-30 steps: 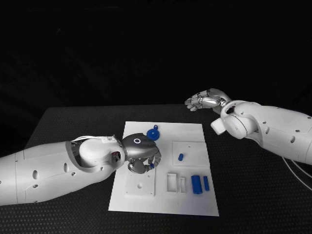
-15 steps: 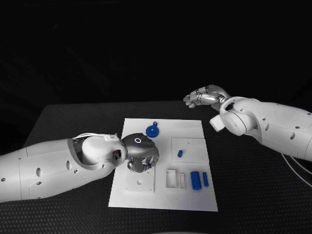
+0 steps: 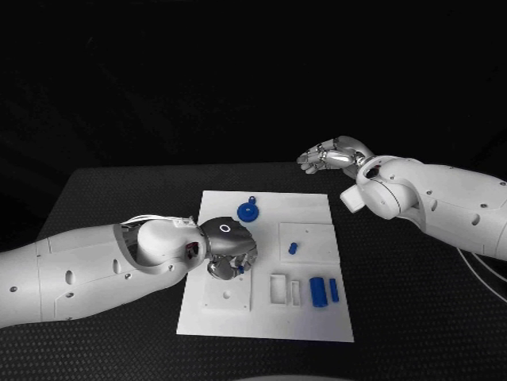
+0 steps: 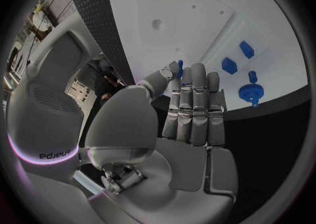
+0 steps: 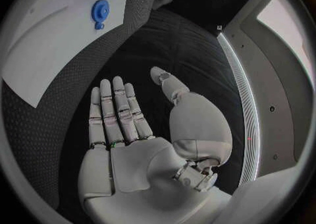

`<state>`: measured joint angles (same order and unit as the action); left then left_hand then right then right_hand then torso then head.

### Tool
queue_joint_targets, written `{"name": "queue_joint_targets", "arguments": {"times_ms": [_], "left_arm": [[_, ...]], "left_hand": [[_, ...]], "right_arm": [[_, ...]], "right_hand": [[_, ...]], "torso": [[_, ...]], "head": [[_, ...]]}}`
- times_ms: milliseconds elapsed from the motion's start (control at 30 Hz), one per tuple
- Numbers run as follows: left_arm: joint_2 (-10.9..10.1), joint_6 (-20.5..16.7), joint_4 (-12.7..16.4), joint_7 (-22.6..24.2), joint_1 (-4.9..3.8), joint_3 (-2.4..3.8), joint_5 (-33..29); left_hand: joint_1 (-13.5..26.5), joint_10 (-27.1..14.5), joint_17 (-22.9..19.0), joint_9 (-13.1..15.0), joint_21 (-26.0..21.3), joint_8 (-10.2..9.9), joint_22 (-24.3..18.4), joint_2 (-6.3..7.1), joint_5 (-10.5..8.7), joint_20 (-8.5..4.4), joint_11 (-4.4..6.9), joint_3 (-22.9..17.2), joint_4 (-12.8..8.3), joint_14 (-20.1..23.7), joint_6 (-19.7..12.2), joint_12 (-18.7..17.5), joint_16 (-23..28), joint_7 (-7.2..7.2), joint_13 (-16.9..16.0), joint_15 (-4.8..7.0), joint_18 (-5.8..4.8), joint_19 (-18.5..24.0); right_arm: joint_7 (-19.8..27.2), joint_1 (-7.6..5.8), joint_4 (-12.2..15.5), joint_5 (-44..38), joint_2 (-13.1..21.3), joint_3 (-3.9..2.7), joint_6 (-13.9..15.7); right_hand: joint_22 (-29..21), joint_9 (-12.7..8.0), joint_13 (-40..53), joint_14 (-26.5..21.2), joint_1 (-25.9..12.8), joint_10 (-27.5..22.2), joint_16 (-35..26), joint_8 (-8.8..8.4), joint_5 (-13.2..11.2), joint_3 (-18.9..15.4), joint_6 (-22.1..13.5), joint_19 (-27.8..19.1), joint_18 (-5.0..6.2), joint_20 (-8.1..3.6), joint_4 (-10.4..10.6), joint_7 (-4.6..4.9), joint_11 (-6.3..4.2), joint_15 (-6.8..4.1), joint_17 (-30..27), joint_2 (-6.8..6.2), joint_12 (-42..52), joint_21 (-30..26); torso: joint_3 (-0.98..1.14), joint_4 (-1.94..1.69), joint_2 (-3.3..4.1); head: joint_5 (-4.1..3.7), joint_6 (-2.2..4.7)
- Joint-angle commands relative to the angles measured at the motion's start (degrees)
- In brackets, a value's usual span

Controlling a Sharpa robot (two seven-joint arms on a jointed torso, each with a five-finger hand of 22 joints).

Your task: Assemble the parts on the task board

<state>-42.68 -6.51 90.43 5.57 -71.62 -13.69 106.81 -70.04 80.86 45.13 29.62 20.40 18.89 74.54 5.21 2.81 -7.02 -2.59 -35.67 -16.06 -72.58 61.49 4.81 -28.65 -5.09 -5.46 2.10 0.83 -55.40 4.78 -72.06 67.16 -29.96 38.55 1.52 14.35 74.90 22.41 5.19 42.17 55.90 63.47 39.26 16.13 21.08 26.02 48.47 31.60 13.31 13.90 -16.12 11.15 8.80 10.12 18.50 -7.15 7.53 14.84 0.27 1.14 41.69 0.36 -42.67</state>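
Left hand (image 3: 232,255) low over task board (image 3: 310,208), fingers (image 4: 179,74) pinching small blue part (image 4: 179,66). Right hand (image 3: 333,156) spread, holding nothing, off past board. Part prob. light, rigid, slick; pinch mid-body.

The desk (image 3: 105,198) wore a matt black, finely woven-looking cover, the task board (image 3: 310,208) looked smooth matt white plastic, the parts (image 3: 318,291) were glossy blue plastic, and each robot hand, left (image 3: 232,259) and right (image 3: 332,157), showed brushed silver metal beside glossy white arm shells (image 3: 459,202).
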Motion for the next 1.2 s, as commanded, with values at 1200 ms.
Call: {"name": "queue_joint_targets", "arguments": {"times_ms": [1200], "left_arm": [[0.7,1.3,-0.4,-1.1,1.19,-0.02,1.9]], "left_hand": [[-0.2,0.5,0.2,0.1,-0.3,0.2,0.4,-0.20,0.09,0.06,0.01,-0.2,0.3,-0.3,0.2,-0.1,0.0,-0.06,-0.1,0.07,-0.83,0.0]], "right_arm": [[-0.2,-0.02,0.1,1.7,-0.3,-0.03,-1.1]], "right_hand": [[1.2,-0.2,-0.2,0.0,-0.2,0.3,0.2,0.34,0.2,0.0,0.2,0.3,-0.12,0.20,0.0,-0.24,-0.27,-0.14,-0.2,0.62,0.4,-0.3]], "torso": [[0.01,0.05,0.01]], "head": [[-0.02,-0.32]]}}
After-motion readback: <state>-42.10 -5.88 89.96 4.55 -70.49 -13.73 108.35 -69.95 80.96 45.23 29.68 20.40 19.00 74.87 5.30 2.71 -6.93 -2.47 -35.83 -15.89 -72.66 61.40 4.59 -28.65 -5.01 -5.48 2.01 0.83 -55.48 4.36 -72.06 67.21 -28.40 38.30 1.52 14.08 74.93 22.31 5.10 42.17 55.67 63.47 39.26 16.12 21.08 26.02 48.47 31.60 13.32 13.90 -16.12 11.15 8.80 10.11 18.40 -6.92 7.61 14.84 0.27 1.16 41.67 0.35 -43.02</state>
